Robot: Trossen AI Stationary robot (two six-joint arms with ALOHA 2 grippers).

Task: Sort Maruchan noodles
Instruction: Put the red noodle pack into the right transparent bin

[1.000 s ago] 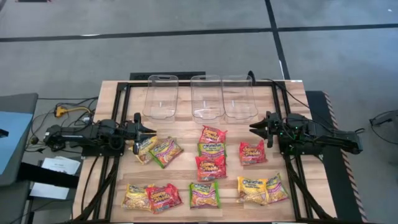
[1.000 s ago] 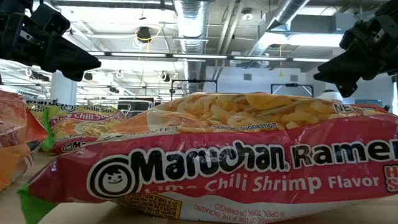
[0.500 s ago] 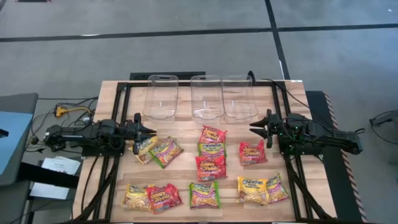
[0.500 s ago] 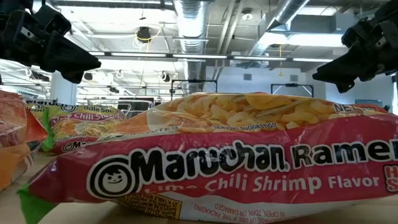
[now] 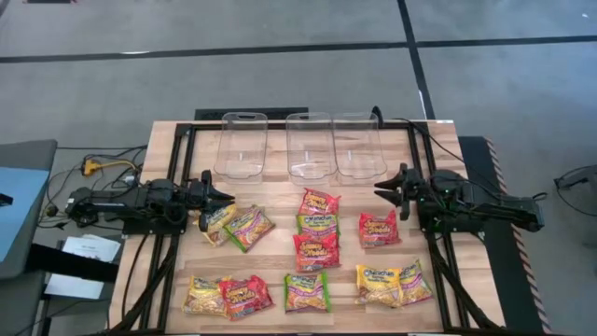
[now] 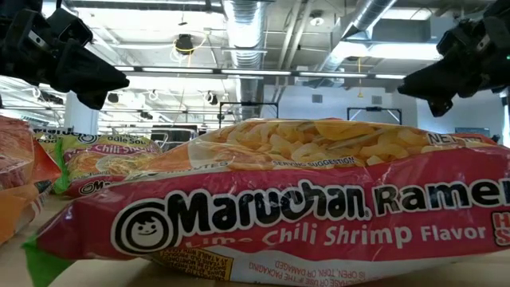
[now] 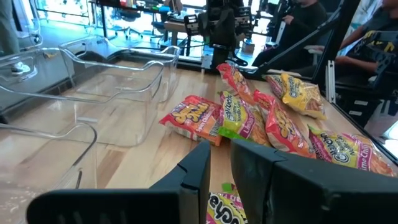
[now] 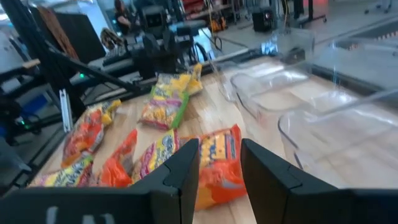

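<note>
Packets: the Maruchan noodles (image 5: 316,245) are spread across the middle and near part of the surface (image 5: 280,265); none is seen in the three clear bins (image 5: 312,145) standing in a row at the far edge, so sorting is judged not yet begun.
Left end effector (image 5: 227,196): it is held above the left side, just beside a yellow packet (image 5: 217,222) and a green-edged packet (image 5: 248,227); its fingers (image 7: 196,171) stand a narrow gap apart with nothing between them.
Right end effector (image 5: 381,190): it is poised at the right, high over the table, to the far side of a red packet (image 5: 380,229); its fingers (image 8: 186,163) are set moderately apart and nothing is held.
Handling: the packets are judged light, with a stiff brittle noodle block inside slick, crinkly film; a hard squeeze could crack the block, and the film could slip. A hold across the short width of the block is suggested, or on a crimped end seam.
High view only: the whole layout, bins and both arms are given together.
Low view only: a pink Lime Chili Shrimp packet (image 6: 287,207) fills the frame, its label legible, hiding most of the surface.
Wrist views only: the finger gaps are shown, along with the overlapping of neighbouring packets.
</note>
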